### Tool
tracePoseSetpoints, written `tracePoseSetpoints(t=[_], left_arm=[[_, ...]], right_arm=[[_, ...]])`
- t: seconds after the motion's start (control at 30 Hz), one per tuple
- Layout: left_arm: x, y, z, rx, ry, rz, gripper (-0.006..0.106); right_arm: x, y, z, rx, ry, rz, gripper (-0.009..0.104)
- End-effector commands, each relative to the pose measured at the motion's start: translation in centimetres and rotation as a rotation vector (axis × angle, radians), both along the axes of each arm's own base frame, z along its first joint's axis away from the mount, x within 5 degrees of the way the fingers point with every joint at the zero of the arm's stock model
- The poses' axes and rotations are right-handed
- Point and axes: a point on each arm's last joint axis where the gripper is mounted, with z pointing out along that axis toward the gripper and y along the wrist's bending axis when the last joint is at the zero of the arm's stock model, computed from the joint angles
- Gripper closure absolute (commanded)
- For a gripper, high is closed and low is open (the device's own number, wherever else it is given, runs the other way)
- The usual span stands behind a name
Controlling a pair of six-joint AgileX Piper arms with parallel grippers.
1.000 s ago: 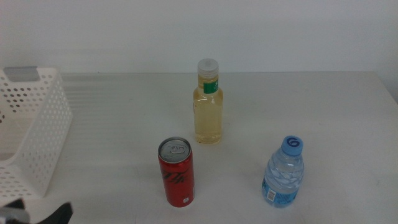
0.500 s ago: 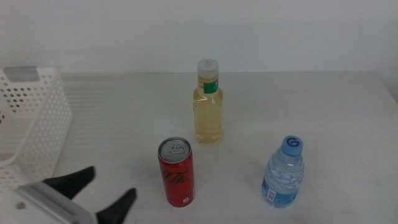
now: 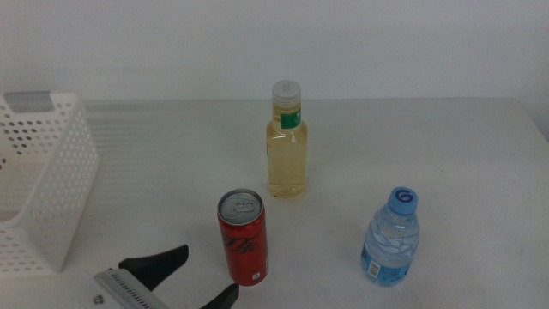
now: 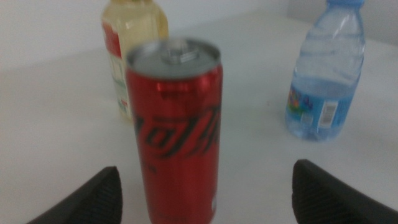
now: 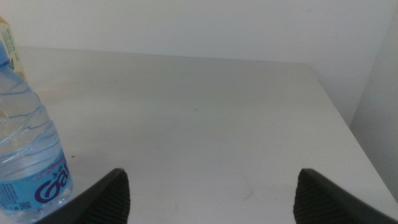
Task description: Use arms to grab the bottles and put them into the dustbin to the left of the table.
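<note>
A white plastic basket (image 3: pixel 51 180) full of round holes stands at the desk's (image 3: pixel 446 146) left edge. The left pincer (image 3: pixel 193 276) gapes wide beside the shiny red can (image 3: pixel 244 238). Behind stands a clear yellow-drink bottle (image 3: pixel 286 142); right, a bumpy blue-capped water bottle (image 3: pixel 391 238). The right pincer (image 5: pixel 208 193) is spread wide too.

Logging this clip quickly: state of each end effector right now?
Left end effector: open, empty, near the red can.
Right end effector: open, empty, waiting by the water bottle.
</note>
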Motion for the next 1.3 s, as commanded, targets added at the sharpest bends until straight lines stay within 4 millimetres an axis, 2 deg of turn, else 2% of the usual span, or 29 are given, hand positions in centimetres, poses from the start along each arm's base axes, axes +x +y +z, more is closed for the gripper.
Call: tracePoseSetpoints(t=[0.0,0.73,0.93,1.27], left_arm=[[-0.3,0.3,0.9,-0.112,-0.086,-0.001,0.010],[-0.1,0.1,0.2,-0.073,-0.062,0.009,0.010],[1.4,-0.3,0.0,-0.126,-0.009,0.109,0.010],[2.9,-2.1,-0.6,-0.108,0.002,0.097,0.014]], right_arm=[[-0.1,0.0,1.0,-0.013,-0.104,-0.001,0.021],[-0.1,0.0,1.0,-0.013,-0.104,0.000,0.021],[-0.1,0.0,1.0,-0.013,-0.104,0.000,0.021],[-0.1,0.0,1.0,-0.013,-0.104,0.000,0.021]])
